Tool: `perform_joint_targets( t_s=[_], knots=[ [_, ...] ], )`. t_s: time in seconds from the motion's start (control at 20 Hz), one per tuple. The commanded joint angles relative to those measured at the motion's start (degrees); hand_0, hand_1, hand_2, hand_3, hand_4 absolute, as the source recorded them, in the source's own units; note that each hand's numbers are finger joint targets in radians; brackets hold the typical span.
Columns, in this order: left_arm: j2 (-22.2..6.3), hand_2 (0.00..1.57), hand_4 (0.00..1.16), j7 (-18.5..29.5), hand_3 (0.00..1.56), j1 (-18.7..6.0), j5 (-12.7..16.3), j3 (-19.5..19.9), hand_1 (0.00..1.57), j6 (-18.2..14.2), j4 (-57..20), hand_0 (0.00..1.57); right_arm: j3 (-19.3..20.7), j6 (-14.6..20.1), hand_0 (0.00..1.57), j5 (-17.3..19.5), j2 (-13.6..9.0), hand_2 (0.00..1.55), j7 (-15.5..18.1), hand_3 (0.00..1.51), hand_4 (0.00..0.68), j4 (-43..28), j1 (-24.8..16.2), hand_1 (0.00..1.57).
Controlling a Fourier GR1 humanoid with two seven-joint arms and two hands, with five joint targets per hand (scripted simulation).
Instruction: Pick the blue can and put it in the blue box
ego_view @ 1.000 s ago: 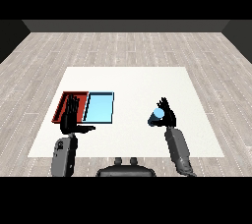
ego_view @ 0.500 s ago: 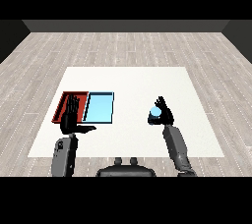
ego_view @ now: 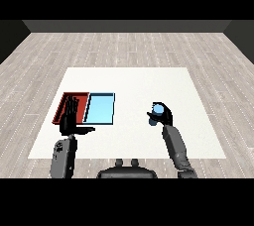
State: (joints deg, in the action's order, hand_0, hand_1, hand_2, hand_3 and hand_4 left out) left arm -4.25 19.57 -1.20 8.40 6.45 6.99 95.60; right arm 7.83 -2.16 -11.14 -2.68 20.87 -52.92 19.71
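Note:
The blue can [ego_view: 158,109] stands at the right of the table, and my right hand [ego_view: 164,116] has its fingers and thumb curled round it. The light blue tray [ego_view: 100,108] lies left of the middle, with nothing in it. My left hand [ego_view: 70,119] is held upright over the near edge of the red tray [ego_view: 64,104], fingers straight and thumb out to the right, holding nothing. It hides part of the red tray.
The two trays lie side by side, the red one at the left. White table top [ego_view: 134,86] stretches between the blue tray and the can, and behind both. The table's near edge runs under my forearms.
My right hand's fingers, spread open beside the can a second ago, have curled round it. The left hand has stayed where it was.

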Motion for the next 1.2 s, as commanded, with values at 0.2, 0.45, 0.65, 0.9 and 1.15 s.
perform_joint_targets(
  t_s=[0.2,0.45,0.65,0.9,1.15],
  knots=[
    [0.0,0.00,0.00,2.1,0.00,-0.8,0.2,0.6,0.00,0.6,-2.8,0.00,-0.6,6.7,1.50,4.1,-1.2,1.48,-2.3,1.44,0.617,3.3,3.4,1.50],
    [-0.8,0.00,0.00,4.2,0.00,-1.3,-2.1,0.0,0.00,1.2,-6.0,0.00,-3.3,6.5,1.49,4.5,-0.7,1.46,-4.3,1.41,0.645,-7.2,-0.5,1.49],
    [2.1,0.00,0.00,-0.9,0.00,-4.0,-5.8,-5.2,0.00,-2.0,-3.9,0.00,-5.0,6.0,1.45,5.1,-2.9,1.46,-8.2,1.40,0.631,-18.5,-4.2,1.45],
    [3.3,0.00,0.00,-3.4,0.00,-2.4,-6.2,-8.2,0.00,-1.4,-4.3,0.00,-7.1,7.1,1.43,8.7,-5.5,1.45,-12.0,1.39,0.622,-24.9,-2.8,1.43],
    [4.2,0.00,0.00,-6.1,0.00,-2.4,-8.4,-13.0,0.00,-2.8,-4.1,0.00,-7.3,7.8,1.42,9.7,-5.4,1.44,-13.6,1.41,0.622,-28.8,-1.4,1.42]
  ],
)
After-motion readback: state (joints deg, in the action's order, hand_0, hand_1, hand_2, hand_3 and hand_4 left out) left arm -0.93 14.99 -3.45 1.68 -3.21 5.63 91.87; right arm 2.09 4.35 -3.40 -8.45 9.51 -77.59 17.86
